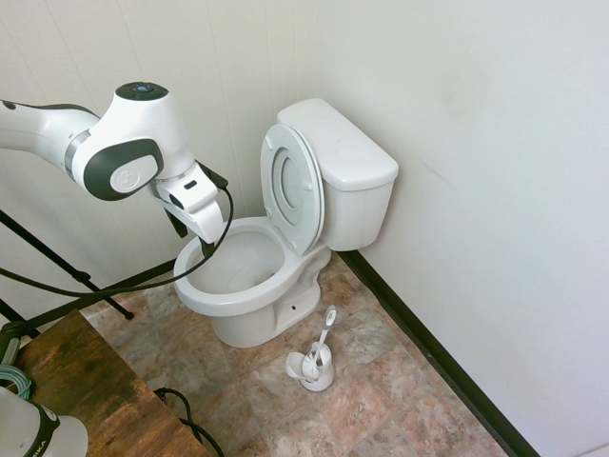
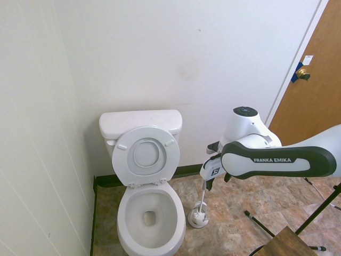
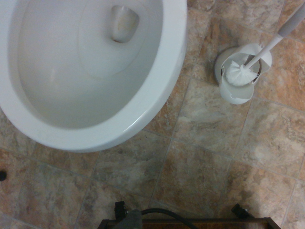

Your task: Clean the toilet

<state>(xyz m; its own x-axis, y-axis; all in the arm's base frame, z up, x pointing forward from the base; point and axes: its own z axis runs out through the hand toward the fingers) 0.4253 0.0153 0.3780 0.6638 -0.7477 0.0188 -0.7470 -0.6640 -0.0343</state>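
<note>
While seat stands raised, toilet (image 1: 249,282) open — gripper (image 1: 194,228) hovers nearby

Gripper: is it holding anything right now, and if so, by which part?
Nothing is held. The toilet brush stands in its holder on the floor beside the toilet, apart from the gripper.

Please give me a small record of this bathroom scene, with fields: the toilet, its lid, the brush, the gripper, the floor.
toilet: white toilet, bowl open to view
lid and seat: both raised, leaning against the tank
brush: toilet brush standing in its brush holder on the floor beside the bowl, untouched
gripper: gripper hangs over the bowl's rim, holding nothing that shows; fingers not clear
floor: brown stone-look tiles
</note>
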